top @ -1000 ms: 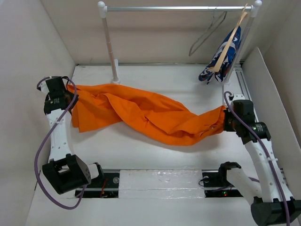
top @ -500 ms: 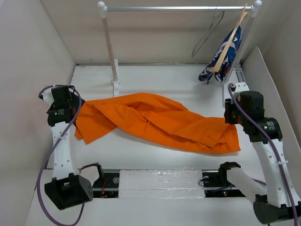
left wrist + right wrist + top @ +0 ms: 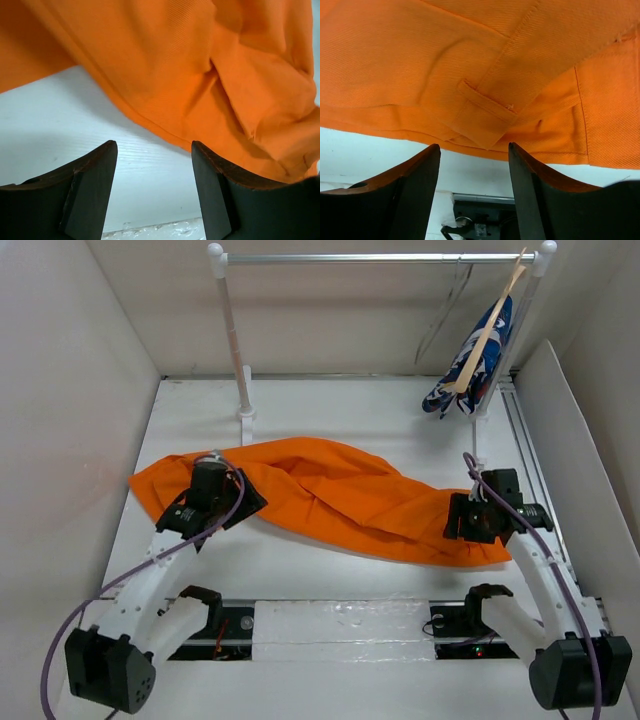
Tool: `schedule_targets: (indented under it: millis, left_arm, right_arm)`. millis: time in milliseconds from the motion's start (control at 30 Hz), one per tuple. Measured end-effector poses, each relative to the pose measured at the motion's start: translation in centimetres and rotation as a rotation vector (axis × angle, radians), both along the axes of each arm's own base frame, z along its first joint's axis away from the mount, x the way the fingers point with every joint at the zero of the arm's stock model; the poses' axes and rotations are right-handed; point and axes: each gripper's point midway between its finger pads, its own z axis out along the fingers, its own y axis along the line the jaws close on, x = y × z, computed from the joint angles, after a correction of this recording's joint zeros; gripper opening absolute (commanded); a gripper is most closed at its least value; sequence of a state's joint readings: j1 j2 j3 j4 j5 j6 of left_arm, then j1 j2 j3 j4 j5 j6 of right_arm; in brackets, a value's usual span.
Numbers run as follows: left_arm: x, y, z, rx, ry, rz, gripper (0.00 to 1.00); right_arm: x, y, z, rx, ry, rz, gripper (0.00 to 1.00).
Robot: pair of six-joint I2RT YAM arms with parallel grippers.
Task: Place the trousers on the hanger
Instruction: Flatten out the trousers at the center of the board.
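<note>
Plainly, the left jaws are seen spread apart and empty over the left part of the trousers, with bare desk showing between their tips. The trousers are laid flat across the desk from left to right, twisted in loose folds through the middle. Such cloth is judged light, soft and limp: it is expected to sag and to slide off a thin wire unless it is gripped firmly and draped evenly. A hem or a doubled fold is thought a better hold than a single layer. Toward the right, a belt loop and stitched seams are shown, so the thicker waist end is taken to lie there, and a sound grip is offered by it. The right jaws are likewise parted over that edge, with nothing between them. The hanger is hung on the rail at the far right, well apart from the trousers.
</note>
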State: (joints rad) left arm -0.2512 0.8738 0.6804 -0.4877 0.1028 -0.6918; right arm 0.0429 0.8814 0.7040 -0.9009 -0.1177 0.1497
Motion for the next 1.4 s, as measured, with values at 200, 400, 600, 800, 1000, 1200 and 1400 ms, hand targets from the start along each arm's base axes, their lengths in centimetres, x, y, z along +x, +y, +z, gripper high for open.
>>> schedule_targets:
  millis: [200,400,600,800,1000,1200,1400]
  left_arm:
    - [-0.3,-7.4,-0.8,0.107,-0.006,-0.242,0.63]
    - [-1.6,-10.8,-4.0,0.104,0.042,-0.285,0.67]
    - [-2.5,-9.1,-8.7,0.088,0.177,-0.192,0.67]
    - [-1.1,-10.3,-9.5,0.056,0.175,-0.176,0.64]
    - [0.1,-11.2,-9.6,0.029,0.154,-0.161,0.53]
    - [0.3,-10.9,-10.2,0.053,0.162,-0.14,0.19]
    - [0.5,-10.6,-10.7,0.085,0.174,-0.138,0.0]
  right_arm:
    - [-0.7,-0.6,-2.3,0.044,0.075,-0.114,0.59]
    - [-1.7,-1.1,-4.0,0.062,0.123,-0.193,0.52]
    - [-1.4,-0.5,-4.4,0.107,0.115,-0.211,0.4]
    - [-0.6,0.5,-4.1,0.173,0.098,-0.206,0.2]
    - [-0.7,1.0,-4.2,0.208,0.122,-0.206,0.0]
    - [3.4,0.7,-0.2,0.233,0.018,-0.206,0.0]
    - [12.8,-3.1,3.2,0.26,-0.138,-0.336,0.03]
